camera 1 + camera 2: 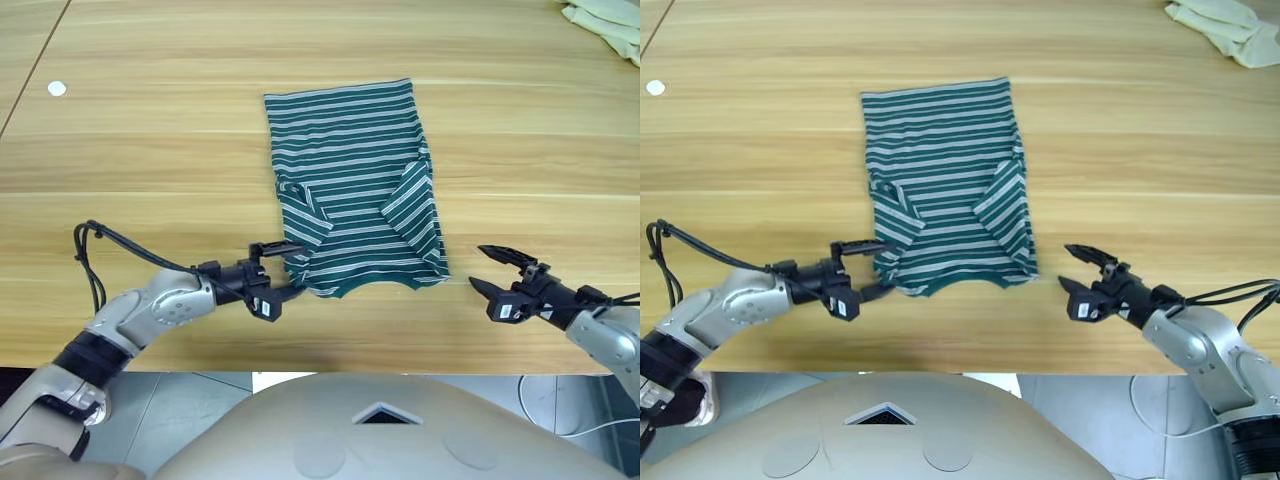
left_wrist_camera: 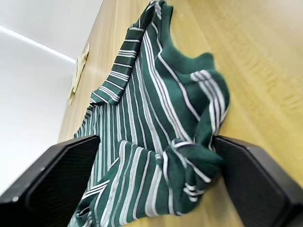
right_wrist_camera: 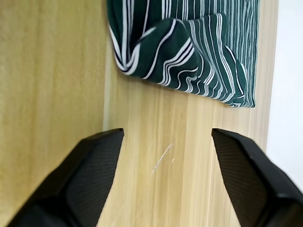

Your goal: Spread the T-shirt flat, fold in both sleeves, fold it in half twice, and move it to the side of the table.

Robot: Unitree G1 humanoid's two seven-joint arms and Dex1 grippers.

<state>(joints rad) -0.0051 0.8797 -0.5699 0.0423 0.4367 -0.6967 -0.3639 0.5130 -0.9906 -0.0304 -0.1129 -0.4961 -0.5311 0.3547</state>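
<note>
- Left eye view: the T-shirt (image 1: 350,180) lies mid-tabletop (image 1: 140,150), sleeves (image 1: 408,205) turned inward over the body and collar end nearest the robot. It appears ready for the first half-fold.
- Left wrist view: the left end effector (image 1: 291,270) stands wide open. Its fingers (image 2: 61,175) straddle the near left corner (image 2: 189,161), probably so that closing would pinch that corner for lifting.
- Right wrist view: the right end effector (image 1: 478,267) is only partly open, over bare wood beside the near right corner (image 1: 438,272) and clear of the fabric. It likely must advance to match its partner.
- A pale cloth (image 1: 605,25) sits at the far right edge, well apart.
</note>
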